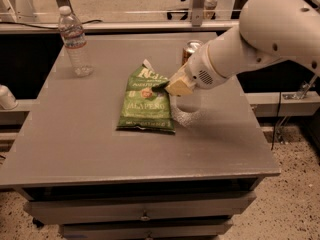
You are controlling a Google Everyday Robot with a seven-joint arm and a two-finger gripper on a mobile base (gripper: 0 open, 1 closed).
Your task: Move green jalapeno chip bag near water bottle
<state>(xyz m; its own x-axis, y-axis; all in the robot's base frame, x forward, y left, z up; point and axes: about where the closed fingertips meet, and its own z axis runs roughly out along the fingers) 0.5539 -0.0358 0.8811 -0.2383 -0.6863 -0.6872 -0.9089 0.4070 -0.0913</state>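
**Inspector:** Position and condition of the gripper, please.

**Operator:** I have the gripper [176,85] low over the middle of the table [75,149]; the white arm [260,39] runs off from it toward the upper right of my view; the tan fingers [181,87] are pinched on the upper right edge of the bag [145,104].

**Inspector:** And the bag itself?

**Operator:** It spreads away from the gripper to the left of my view and toward the camera; label face up, white top edge at the far end; most of it is lifted off the table; the held corner looks raised.

**Inspector:** The bottle?

**Operator:** The bottle [75,41] stands upright well apart from the gripper, off to the left and farther back, near the far left corner of the table; bare tabletop lies between it and the bag.

**Inspector:** Anything else close by?

**Operator:** One can [189,49], just behind the gripper; upright; its lower part is hidden by the arm; I cannot tell whether the two touch.
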